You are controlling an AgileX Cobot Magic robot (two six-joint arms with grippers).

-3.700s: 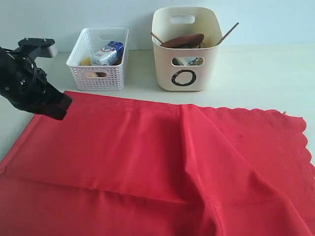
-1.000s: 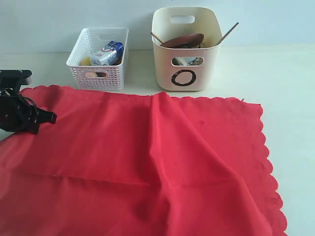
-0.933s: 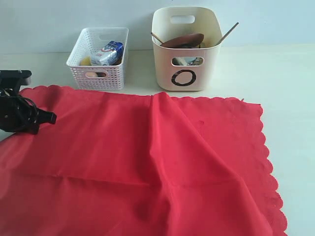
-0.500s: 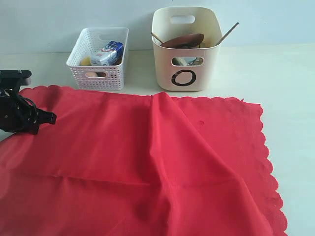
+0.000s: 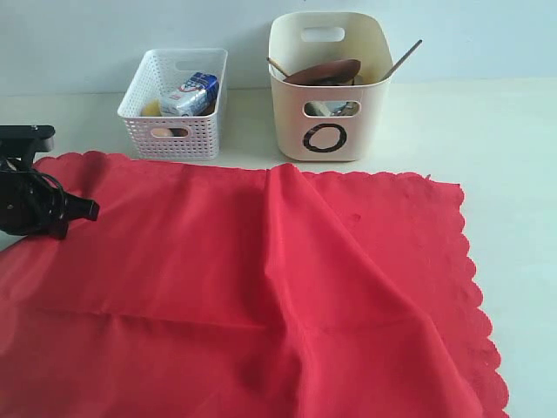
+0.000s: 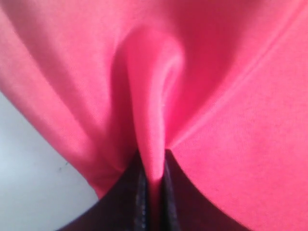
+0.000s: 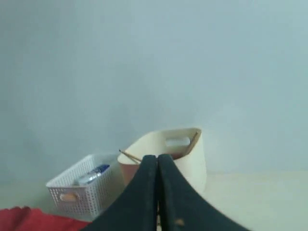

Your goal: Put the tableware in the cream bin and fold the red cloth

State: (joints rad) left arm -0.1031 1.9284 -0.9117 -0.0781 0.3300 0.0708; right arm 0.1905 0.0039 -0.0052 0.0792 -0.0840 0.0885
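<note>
Red cloth (image 5: 261,287) pulled leftward; left jaws pinch it, right jaws closed; cream bin (image 5: 291,113) holds plate (image 5: 324,71).

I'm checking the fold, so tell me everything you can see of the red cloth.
The large bright red fabric cloth is plain and thin-looking, with a scalloped edge along its far and right sides. It lies spread on the pale table, with a raised crease down its middle and soft wrinkles. The left hand pinches a fold of it at its left edge.
</note>
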